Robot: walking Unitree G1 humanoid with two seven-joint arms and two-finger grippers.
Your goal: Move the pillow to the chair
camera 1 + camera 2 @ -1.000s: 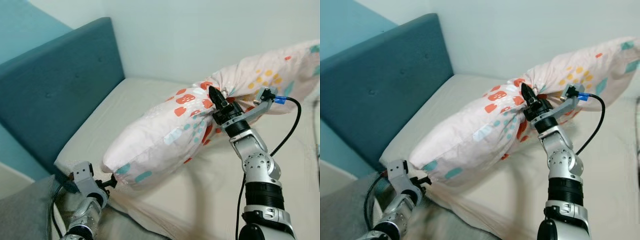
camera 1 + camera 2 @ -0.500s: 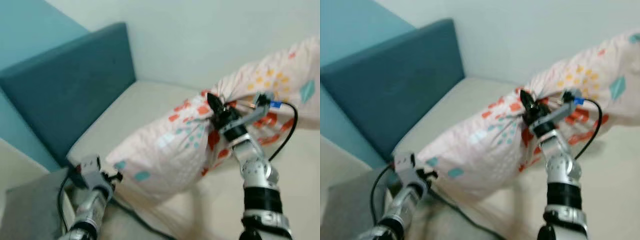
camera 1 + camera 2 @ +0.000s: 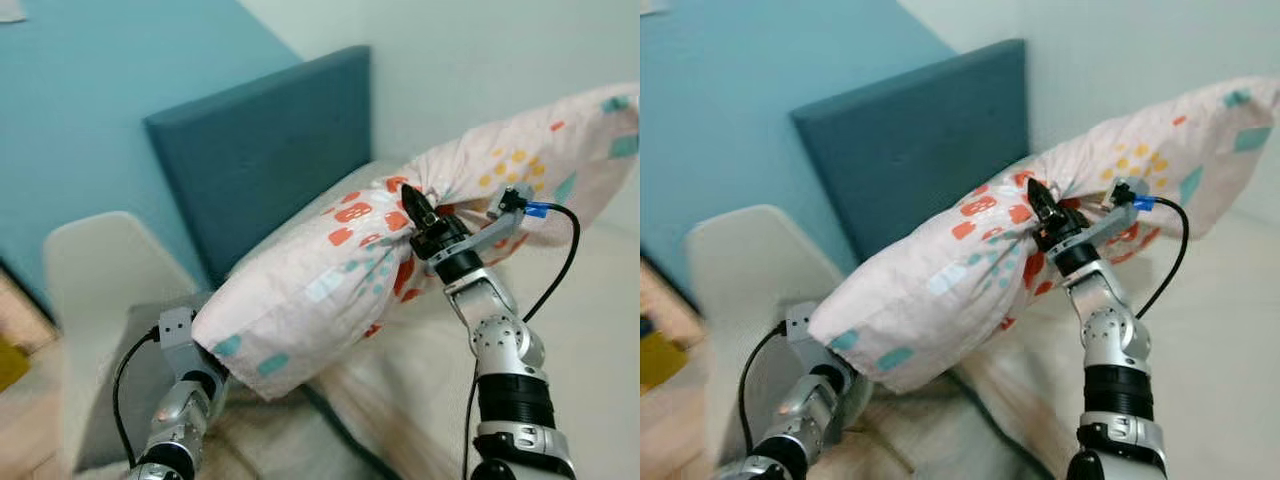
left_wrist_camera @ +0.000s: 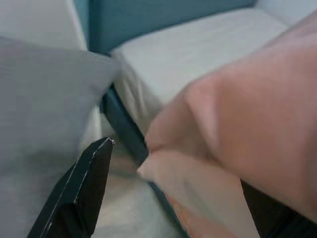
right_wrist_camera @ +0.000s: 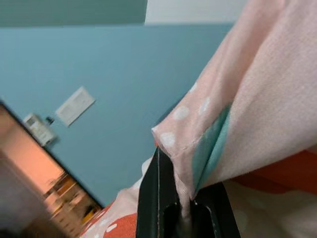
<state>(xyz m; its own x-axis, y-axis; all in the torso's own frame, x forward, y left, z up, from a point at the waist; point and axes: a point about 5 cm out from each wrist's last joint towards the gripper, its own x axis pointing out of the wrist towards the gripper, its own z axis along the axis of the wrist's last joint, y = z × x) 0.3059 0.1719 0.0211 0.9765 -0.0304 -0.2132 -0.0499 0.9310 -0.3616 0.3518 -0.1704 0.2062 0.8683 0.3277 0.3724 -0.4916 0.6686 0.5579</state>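
The pillow [image 3: 340, 270], pink with orange, teal and yellow marks, hangs in the air above the bed's edge. My right gripper [image 3: 413, 205] is shut on a bunch of its cover near the middle; the pinched fabric [image 5: 185, 163] shows between the fingers in the right wrist view. My left gripper [image 3: 213, 373] sits under the pillow's low end, open, with one black finger [image 4: 84, 183] apart from the pillow corner [image 4: 163, 163]. A white chair [image 3: 100, 270] with a grey seat cushion [image 3: 105, 400] stands at the left, just beyond that end.
A dark blue headboard [image 3: 270, 160] stands behind the pillow against a blue wall [image 3: 90, 80]. The cream mattress [image 3: 590, 320] spreads to the right. A yellow thing [image 3: 10, 362] lies on the floor at the far left.
The camera has swung left, so the white chair has come into view and the headboard sits further right. The pillow stays lifted in my right gripper, its low end now beside the chair.
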